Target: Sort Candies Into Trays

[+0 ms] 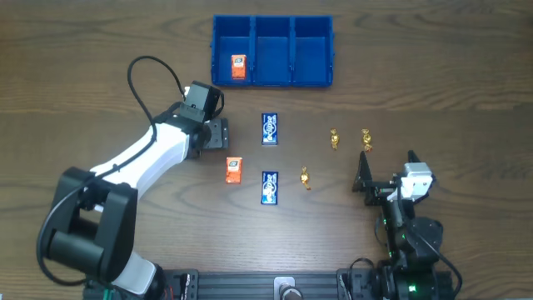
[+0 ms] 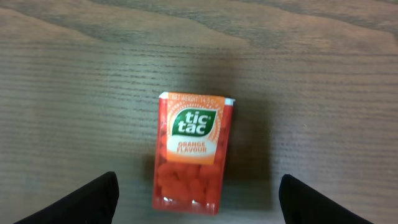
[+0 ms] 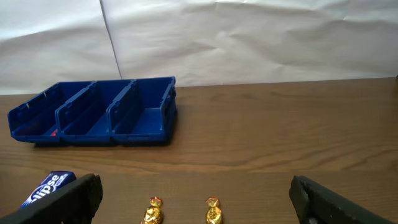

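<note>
Directly ahead of left fingers (image 2: 84, 202): orange mint box (image 2: 194, 152), flat on the worktop (image 2: 323, 93), centred on the gap.
Box long axis: runs away from the wrist, so the fingers would close across its narrow width.
Left fingers: spread wide, holding nothing.
Nearer arm: left; bent over the box, wrist pointing down.
Right fingers (image 3: 339, 202): apart, empty, raised near the gold sweets (image 3: 213, 211), well away.
Likely destination: blue tray (image 1: 273, 84); its left bay already holds a matching box (image 1: 238, 68).
</note>
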Motion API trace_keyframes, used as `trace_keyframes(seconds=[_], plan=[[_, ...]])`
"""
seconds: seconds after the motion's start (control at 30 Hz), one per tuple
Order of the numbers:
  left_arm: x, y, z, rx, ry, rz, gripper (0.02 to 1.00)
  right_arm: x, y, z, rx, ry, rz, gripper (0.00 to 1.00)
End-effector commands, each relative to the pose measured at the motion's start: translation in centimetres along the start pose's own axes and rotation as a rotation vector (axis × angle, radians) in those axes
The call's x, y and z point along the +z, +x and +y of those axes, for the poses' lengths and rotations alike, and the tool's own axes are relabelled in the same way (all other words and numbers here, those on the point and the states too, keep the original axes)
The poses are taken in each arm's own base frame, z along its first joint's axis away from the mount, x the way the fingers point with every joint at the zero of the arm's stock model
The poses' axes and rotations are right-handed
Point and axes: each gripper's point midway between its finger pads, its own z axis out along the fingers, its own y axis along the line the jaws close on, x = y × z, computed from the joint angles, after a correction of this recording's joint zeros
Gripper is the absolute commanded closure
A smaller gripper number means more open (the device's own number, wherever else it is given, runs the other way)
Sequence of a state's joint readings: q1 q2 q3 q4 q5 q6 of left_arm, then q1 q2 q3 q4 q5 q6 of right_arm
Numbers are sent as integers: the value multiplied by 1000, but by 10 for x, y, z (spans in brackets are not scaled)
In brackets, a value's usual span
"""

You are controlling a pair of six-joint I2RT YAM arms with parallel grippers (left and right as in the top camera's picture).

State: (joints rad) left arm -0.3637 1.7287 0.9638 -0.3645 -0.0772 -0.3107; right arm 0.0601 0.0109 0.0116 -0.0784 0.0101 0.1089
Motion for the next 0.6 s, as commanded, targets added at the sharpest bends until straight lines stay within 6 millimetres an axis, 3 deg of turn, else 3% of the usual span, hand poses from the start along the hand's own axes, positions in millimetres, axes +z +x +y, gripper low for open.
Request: trace_keyframes(seconds=[0.03,0.3,0.6], plan=[[8,-4,2,-3,16,12,187,0,1,0,-13,-4,2,3],[21,3,2,3,19,44,213,0,2,0,-13,-4,2,3],[24,3,1,2,20,47,542,0,1,0,-13,-4,2,3]])
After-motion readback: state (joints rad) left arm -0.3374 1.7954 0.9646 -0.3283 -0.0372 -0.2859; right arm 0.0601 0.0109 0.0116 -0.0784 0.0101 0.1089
